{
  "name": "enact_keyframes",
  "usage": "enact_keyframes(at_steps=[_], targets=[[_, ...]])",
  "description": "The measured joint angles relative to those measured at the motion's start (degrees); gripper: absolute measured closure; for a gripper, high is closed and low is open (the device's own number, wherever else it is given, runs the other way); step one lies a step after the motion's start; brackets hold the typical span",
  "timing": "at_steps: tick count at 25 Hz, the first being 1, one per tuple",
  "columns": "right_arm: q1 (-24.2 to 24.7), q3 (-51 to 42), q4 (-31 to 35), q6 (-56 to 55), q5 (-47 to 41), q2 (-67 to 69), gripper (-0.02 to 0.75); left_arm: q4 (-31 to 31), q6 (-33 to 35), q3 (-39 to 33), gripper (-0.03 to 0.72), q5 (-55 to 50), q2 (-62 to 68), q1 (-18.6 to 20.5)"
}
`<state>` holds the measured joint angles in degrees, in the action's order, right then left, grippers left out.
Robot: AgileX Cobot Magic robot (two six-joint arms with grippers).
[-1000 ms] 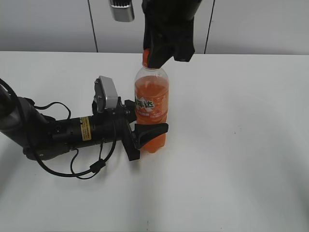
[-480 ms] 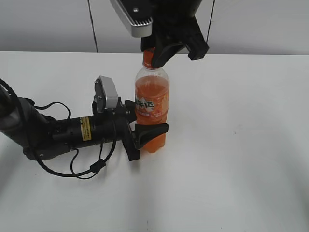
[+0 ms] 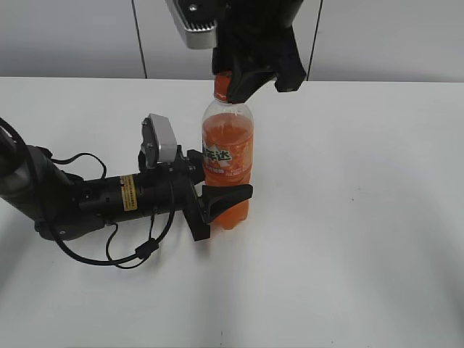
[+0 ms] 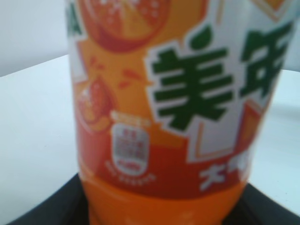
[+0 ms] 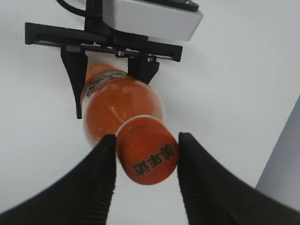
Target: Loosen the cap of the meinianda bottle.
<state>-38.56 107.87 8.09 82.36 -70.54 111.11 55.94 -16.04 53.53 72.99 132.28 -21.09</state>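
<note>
Bottle [image 3: 227, 163] upright on the white desk [image 3: 362, 217], a little left of centre in the exterior view, filled with orange drink and wrapped in an orange label with white-edged green characters. Left arm lying low along the desk from the left, cables trailing beside it; left tool [image 3: 217, 190] closed on the lower half of the bottle, one black finger [image 3: 226, 197] crossing its front, the other on the far side. In the left wrist view the label [image 4: 187, 93] fills the frame, slightly blurred, with dark finger edges at the bottom corners. Right arm descending from the top edge of the exterior view, directly above the bottle. Right tool [image 5: 146, 164] partly open and set around the cap [image 5: 147, 151]: in the right wrist view its two ribbed black pads [image 5: 96, 187] stand on either side of the orange cap, the left-hand pad at the cap's edge, the right-hand one just beside it; firm contact cannot be confirmed. Cap seated on the bottle neck, printed characters visible on its top.
</note>
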Motion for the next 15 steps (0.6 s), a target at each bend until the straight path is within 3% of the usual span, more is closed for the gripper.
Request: enact_keyframes(at_steps=[5, 11, 15], targets=[[0.0, 0.0, -0.1, -5.6, 0.0, 0.0, 0.307, 0.0, -0.1, 0.0, 0.293, 0.0, 0.0, 0.0], [0.0, 0.0, -0.2, -12.8, 0.0, -0.7, 0.297, 0.0, -0.1, 0.0, 0.293, 0.0, 0.0, 0.0], [0.0, 0.0, 0.3, -24.9, 0.0, -2.4, 0.297, 0.0, -0.1, 0.0, 0.293, 0.0, 0.0, 0.0]])
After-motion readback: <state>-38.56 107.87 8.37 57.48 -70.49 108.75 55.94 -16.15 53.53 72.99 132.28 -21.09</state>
